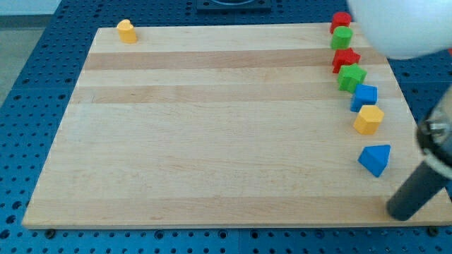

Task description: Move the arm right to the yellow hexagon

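The yellow hexagon (369,119) lies near the board's right edge, in a column of blocks. My tip (400,212) is the lower end of the dark rod at the view's bottom right, below and a little right of the yellow hexagon, near the board's bottom right corner. A blue triangle (375,159) lies between the tip and the hexagon. Nothing touches the tip.
Above the hexagon, going up the right edge: a blue block (364,97), a green star (351,77), a red star (345,59), a green block (342,37), a red block (340,21). A yellow block (126,31) sits at the top left corner. The wooden board (212,127) rests on a blue pegboard.
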Controlling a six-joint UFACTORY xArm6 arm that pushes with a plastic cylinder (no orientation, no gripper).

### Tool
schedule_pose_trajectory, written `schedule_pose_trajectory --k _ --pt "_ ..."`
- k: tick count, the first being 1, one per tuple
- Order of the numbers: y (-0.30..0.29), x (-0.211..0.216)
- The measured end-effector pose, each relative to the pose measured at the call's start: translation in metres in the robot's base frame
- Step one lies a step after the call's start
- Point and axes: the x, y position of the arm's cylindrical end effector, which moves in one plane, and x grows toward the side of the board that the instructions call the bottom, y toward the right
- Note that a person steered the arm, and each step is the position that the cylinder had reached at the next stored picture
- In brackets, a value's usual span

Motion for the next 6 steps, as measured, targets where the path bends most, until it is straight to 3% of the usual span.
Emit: schedule_pose_trajectory --k 2,4,6 --pt "0.061 -0.054" --pt "0.062 -0.115" --pt "0.050 -0.145"
